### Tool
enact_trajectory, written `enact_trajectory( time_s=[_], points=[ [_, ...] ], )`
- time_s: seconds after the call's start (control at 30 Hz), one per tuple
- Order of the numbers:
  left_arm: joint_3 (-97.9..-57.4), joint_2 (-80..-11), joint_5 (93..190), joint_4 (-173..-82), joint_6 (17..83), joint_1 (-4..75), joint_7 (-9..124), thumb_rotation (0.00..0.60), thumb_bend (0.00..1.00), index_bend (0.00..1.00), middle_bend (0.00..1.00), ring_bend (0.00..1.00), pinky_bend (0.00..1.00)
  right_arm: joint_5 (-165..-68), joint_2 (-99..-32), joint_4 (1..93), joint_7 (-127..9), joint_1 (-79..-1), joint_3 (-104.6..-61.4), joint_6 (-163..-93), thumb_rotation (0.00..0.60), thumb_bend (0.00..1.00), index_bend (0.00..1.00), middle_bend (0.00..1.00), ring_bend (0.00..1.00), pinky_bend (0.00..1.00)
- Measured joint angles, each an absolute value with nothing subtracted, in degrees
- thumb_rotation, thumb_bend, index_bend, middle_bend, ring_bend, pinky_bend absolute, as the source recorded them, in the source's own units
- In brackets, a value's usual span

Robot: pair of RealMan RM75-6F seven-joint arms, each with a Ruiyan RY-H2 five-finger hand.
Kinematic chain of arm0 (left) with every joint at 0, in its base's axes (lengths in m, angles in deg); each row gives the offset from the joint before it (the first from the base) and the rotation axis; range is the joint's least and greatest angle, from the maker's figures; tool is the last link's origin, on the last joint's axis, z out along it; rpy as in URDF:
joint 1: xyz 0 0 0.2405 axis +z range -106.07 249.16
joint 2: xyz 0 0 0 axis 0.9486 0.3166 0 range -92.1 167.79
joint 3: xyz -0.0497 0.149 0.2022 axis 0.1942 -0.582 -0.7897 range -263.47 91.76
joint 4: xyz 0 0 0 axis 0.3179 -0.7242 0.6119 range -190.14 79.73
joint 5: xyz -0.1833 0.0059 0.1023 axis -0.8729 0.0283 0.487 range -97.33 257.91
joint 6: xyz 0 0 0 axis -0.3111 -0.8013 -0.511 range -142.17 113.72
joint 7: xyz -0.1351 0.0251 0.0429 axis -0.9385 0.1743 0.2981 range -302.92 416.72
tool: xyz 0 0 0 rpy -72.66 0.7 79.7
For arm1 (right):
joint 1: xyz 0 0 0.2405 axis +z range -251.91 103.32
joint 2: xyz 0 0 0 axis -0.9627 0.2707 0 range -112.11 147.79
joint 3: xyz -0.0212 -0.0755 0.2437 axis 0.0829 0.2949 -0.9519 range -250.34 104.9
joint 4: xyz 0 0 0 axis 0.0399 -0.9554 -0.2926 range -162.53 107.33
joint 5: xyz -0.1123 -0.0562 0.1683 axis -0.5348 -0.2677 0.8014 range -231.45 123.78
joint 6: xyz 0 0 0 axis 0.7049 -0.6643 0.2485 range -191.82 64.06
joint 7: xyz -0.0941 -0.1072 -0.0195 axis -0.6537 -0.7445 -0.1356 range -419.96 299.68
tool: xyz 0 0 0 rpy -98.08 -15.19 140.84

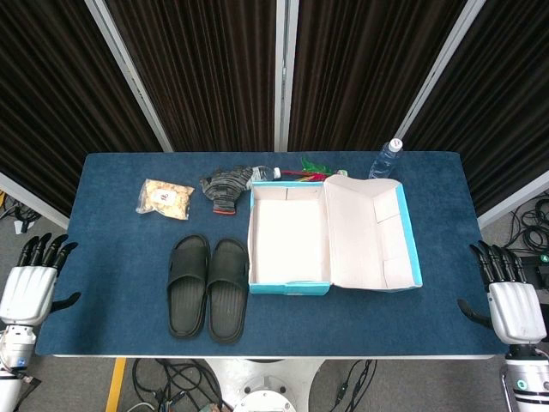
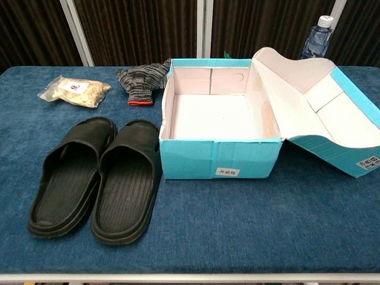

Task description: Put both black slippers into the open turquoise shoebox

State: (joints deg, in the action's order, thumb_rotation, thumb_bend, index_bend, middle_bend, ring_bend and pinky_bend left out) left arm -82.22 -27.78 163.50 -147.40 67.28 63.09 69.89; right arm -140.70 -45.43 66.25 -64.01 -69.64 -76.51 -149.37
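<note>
Both black slippers (image 1: 208, 287) lie side by side on the counter (image 1: 120, 257), well to the right of the left hand (image 1: 30, 281), whose fingers are spread and hold nothing. The turquoise shoebox (image 1: 289, 239) stands open just beyond them, toward the right hand (image 1: 510, 300), likewise spread and holding nothing

The turquoise shoebox (image 2: 219, 157) carries a small white label (image 2: 227, 171) on its front wall (printed characters too small to read); another sticker (image 2: 369, 162) on its lid (image 2: 332, 113) is equally illegible.
</note>
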Motion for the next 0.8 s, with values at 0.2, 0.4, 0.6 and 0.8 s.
enact_trajectory(
  time_s=[0.2,0.4,0.6,0.8],
  points=[
    [-81.84,-27.94,162.61,-147.7,66.18,62.24,70.62,0.6,0.0,0.17,0.09,0.03,0.08,-140.3,-45.67,65.79,-63.76,-69.06,-76.82,-148.51,0.6,0.1,0.0,0.06,0.0,0.0],
    [-81.34,-27.44,162.99,-148.84,65.56,61.05,71.55,0.6,0.0,0.17,0.09,0.08,0.1,-140.25,-45.75,65.01,-62.82,-68.99,-77.05,-148.7,0.6,0.1,0.0,0.06,0.0,0.0],
    [-79.82,-25.34,163.04,-152.1,61.9,57.47,72.44,0.6,0.0,0.18,0.11,0.4,0.4,-140.26,-45.45,64.13,-62.11,-68.95,-77.32,-148.96,0.6,0.1,0.0,0.06,0.0,0.0],
    [-77.79,-23.57,164.24,-155.87,56.26,52.08,69.25,0.6,0.0,0.19,0.17,0.64,0.68,-140.9,-44.15,64.2,-62.11,-68.49,-78.06,-149.63,0.6,0.1,0.0,0.06,0.0,0.0]
  ],
)
